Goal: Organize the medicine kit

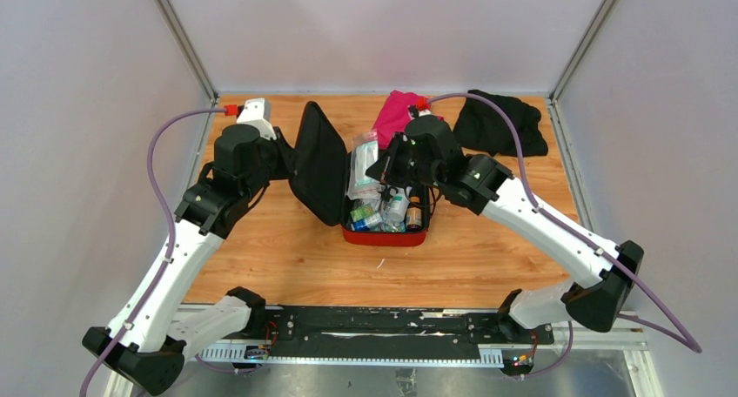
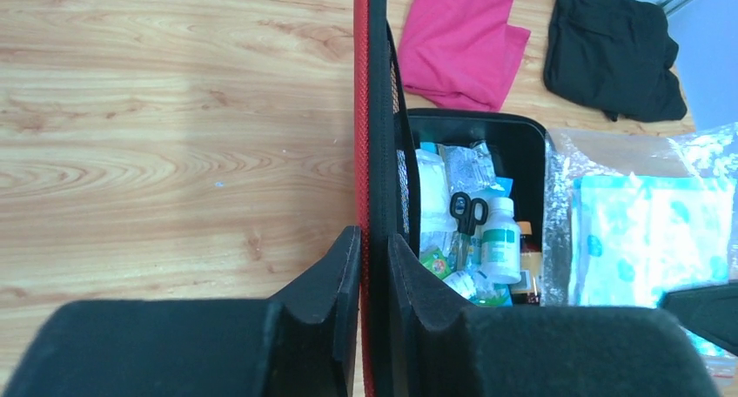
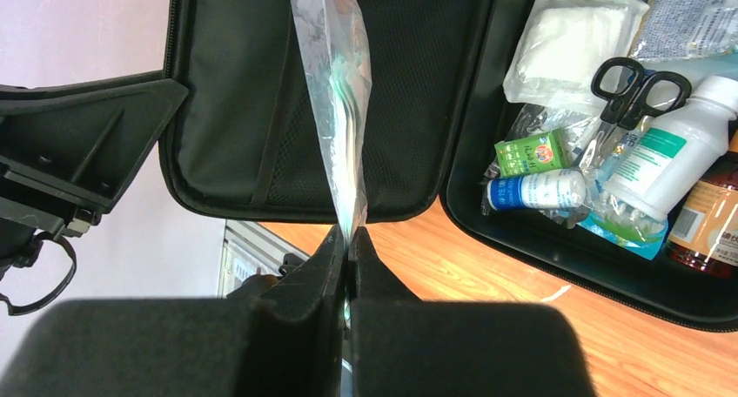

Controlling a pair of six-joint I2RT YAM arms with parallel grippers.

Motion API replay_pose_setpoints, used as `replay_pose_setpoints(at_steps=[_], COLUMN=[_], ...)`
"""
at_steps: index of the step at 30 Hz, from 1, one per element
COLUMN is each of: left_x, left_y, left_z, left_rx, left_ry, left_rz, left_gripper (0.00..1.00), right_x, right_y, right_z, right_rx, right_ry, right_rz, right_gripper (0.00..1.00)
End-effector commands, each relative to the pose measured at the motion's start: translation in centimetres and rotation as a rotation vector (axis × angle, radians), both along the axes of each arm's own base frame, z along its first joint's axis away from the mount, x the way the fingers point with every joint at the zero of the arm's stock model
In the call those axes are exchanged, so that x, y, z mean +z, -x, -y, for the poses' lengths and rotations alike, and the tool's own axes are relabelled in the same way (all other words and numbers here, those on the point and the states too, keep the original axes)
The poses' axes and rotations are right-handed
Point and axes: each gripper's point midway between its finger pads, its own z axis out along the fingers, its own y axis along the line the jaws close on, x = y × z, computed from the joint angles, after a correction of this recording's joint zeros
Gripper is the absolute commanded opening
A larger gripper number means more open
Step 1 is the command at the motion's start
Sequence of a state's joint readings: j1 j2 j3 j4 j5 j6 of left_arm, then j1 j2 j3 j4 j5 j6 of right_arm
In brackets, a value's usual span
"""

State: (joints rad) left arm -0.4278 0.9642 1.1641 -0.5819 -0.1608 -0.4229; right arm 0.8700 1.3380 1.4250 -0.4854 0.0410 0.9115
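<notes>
Top external view: the medicine kit lies open at the middle of the wooden table, red outer wall toward the arms. Its lid stands upright on the left side of the tray. The left gripper is at the lid's outer edge. The right gripper hangs over the tray with a clear packet. A pink cloth and a black cloth lie behind the kit. No writing is legible at this range.

Left wrist view: the lid's red rim runs between the two fingers. The jaws are nearly together and appear to bear on both faces. The tray lies just to the right, holding black-handled scissors and a white bottle with a green label; its print is too small to read.

Right wrist view: the jaws are pressed together, pinching the lower edge of the clear packet, which hangs edge-on in front of the lid's black mesh lining. The tray sits to the right with a gauze pad, a green box, a blue-and-white tube and an amber bottle. Their printing is not readable.
</notes>
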Motion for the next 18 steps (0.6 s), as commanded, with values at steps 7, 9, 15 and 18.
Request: replay_pose_setpoints(at_steps=[7,9,15,18], left_x=[-1.5,-1.5,-1.2,-0.8], left_y=[0.2,0.3,0.1,0.1], left_z=[2.6,3.0,3.4,4.0], left_rx=[-0.134,-0.147,-0.127,-0.141], left_ry=[0.019,0.035,0.094,0.120], left_rz=[-0.057,-0.063,-0.068,-0.070], left_gripper=[0.09,0.08,0.08,0.08], right_x=[1.4,1.6,2.0,1.9], right_y=[-0.7,-0.9,-2.0,-2.5], right_z=[-0.9,-1.1,-1.9,-2.4], right_rx=[0.016,0.009,-0.034,-0.057], right_ry=[-0.005,-0.015,-0.059,-0.082], right_rz=[-0.002,-0.009,-0.053,-0.081], right_gripper=[0.00,0.00,0.00,0.00])
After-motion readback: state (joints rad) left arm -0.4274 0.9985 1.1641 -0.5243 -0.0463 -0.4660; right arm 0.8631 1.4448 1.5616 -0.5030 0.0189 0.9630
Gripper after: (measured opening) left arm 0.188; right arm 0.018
